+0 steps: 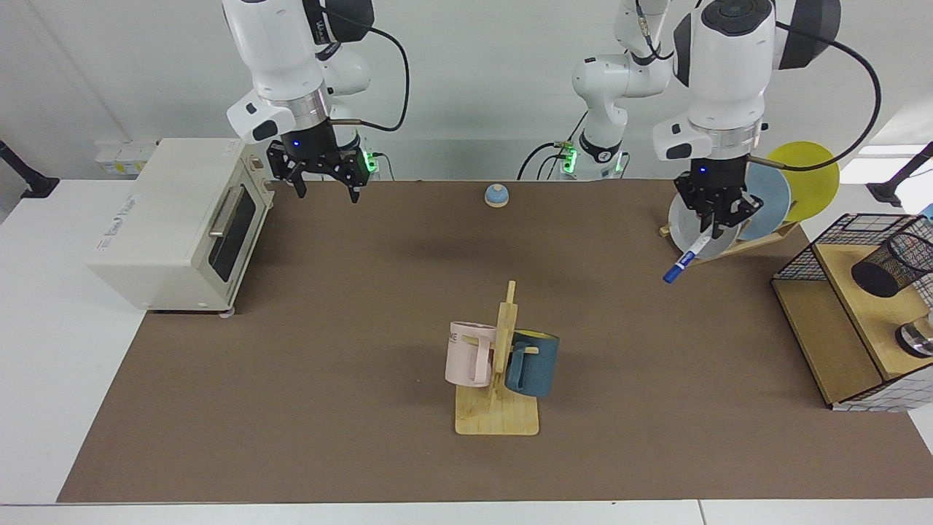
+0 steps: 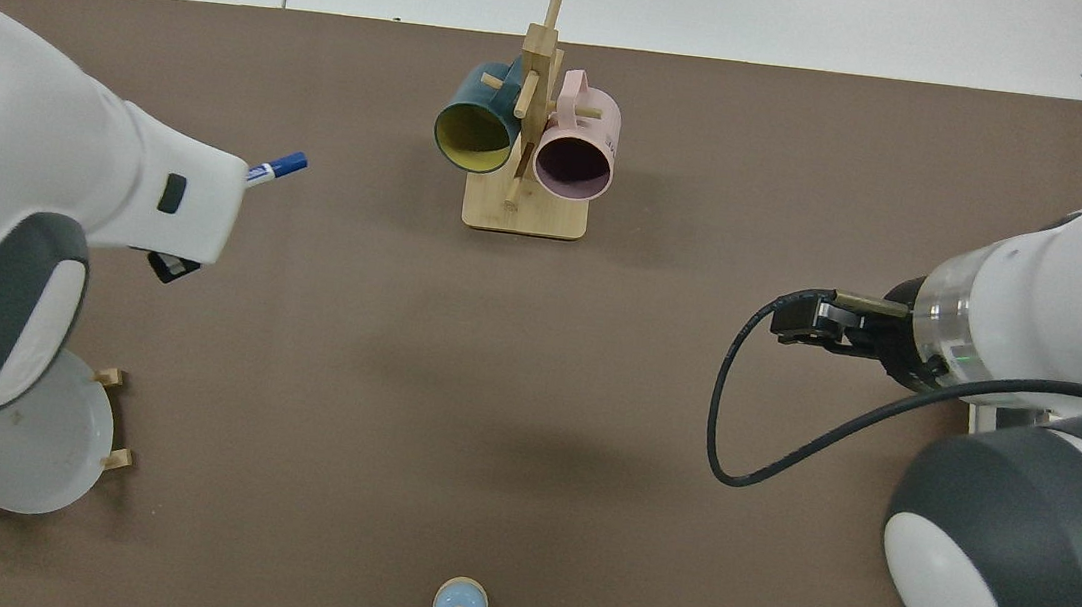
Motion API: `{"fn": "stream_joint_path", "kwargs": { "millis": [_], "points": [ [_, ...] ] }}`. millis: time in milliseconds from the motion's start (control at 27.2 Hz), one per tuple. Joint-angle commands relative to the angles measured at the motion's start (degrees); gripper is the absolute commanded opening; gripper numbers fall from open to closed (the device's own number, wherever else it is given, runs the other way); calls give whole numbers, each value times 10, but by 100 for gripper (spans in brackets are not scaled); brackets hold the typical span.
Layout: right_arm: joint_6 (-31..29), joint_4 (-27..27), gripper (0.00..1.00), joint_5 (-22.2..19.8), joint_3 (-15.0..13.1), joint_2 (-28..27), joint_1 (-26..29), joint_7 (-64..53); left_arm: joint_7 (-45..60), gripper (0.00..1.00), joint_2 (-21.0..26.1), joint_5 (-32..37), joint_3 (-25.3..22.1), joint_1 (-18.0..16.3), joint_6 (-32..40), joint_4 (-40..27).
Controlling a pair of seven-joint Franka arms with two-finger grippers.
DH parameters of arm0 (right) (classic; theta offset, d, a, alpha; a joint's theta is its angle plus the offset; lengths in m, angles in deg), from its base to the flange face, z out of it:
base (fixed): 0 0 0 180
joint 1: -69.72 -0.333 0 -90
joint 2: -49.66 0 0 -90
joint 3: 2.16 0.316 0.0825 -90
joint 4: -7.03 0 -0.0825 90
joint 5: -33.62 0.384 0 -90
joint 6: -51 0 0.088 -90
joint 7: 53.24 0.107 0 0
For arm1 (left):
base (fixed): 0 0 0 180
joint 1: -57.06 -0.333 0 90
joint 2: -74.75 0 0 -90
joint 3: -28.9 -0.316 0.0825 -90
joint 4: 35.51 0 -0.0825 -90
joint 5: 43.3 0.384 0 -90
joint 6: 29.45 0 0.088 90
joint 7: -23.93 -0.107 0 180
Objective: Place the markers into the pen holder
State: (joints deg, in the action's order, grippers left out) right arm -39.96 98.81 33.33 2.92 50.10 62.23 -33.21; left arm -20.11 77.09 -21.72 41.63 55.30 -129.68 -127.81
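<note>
The left gripper (image 1: 713, 227) hangs above the brown table mat (image 1: 350, 379) in front of the wooden plate rack (image 1: 736, 244), and its fingers are closed on the upper part of the slim marker with a white barrel and a dark blue cap (image 1: 686, 257). The marker is in the air, tilted, with the blue cap pointing down and toward the middle of the mat. In the top view only the capped end of the marker (image 2: 276, 166) comes out from under the white body of this arm.

The pen holder, a black wire-mesh cylindrical cup (image 1: 895, 265), is on the wooden board of the black wire-grid shelf (image 1: 838, 292) at the edge of the mat, well apart from the marker. It looks tilted, with its open mouth turned to the edge of the view. A small shiny silver round object (image 1: 915, 338) is on the same board, near it.

The right gripper (image 1: 326, 184) waits in the air near the cream toaster oven (image 1: 182, 219), with its 2 fingers apart and nothing between them.

The rack holds 3 plates: grey (image 1: 703, 217), light blue (image 1: 765, 191) and yellow (image 1: 809, 175). In the middle of the mat a wooden mug tree (image 1: 499, 394) carries 2 mugs, a pink mug (image 1: 470, 354) and a dark teal mug (image 1: 533, 362). A small blue dome-shaped bell (image 1: 496, 195) stands at the far side of the mat, between the bases of the 2 arms.
</note>
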Motion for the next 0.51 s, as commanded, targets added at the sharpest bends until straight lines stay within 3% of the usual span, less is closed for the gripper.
{"fn": "stream_joint_path", "kwargs": {
  "millis": [0,184,477],
  "points": [
    [70,-102,99,-31,7,-56,7,-44,-76,0,-7,47,4,-32,12,19],
    [79,-104,99,-36,8,-56,6,-49,-131,0,-8,111,4,-47,21,34],
    [79,-88,99,-34,7,-27,19,-59,-171,0,-17,142,2,-69,17,38]
  ]
}}
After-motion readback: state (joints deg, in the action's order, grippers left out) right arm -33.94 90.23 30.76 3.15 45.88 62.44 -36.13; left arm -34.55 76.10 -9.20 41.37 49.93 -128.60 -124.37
